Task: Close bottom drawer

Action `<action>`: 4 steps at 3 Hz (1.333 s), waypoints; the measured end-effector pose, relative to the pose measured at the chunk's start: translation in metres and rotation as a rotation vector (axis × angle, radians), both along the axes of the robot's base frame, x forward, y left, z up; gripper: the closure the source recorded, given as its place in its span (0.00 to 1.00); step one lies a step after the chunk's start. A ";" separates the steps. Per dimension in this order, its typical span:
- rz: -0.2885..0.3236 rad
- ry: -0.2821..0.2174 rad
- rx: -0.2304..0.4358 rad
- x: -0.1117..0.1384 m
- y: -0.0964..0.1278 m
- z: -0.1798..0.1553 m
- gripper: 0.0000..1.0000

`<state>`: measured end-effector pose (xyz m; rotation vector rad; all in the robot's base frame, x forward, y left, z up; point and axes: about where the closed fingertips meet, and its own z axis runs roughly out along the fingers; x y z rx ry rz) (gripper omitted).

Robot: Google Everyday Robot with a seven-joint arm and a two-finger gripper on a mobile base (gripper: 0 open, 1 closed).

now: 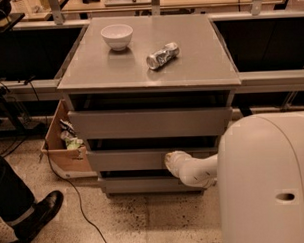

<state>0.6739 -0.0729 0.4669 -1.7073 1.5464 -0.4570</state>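
Just above the bottom drawer point(144, 184) sits the hand point(174, 161), grip state impossible to tell; cardboard box point(62, 152) stands beside cabinet point(200, 67).

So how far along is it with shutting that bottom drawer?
Nearly done, it seems. The bottom drawer shows only a thin dark gap above its front, much like the middle drawer, so it looks about pushed in; fully shut I cannot tell. In hand: the gripper is low in front of the middle drawer, right of centre. Left: perhaps a last push, then drawing the arm back.
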 end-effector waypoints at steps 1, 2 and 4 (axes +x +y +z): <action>0.015 0.107 -0.024 -0.012 -0.039 0.004 1.00; 0.028 0.224 -0.057 -0.033 -0.067 0.006 1.00; 0.055 0.467 -0.126 -0.090 -0.106 -0.004 1.00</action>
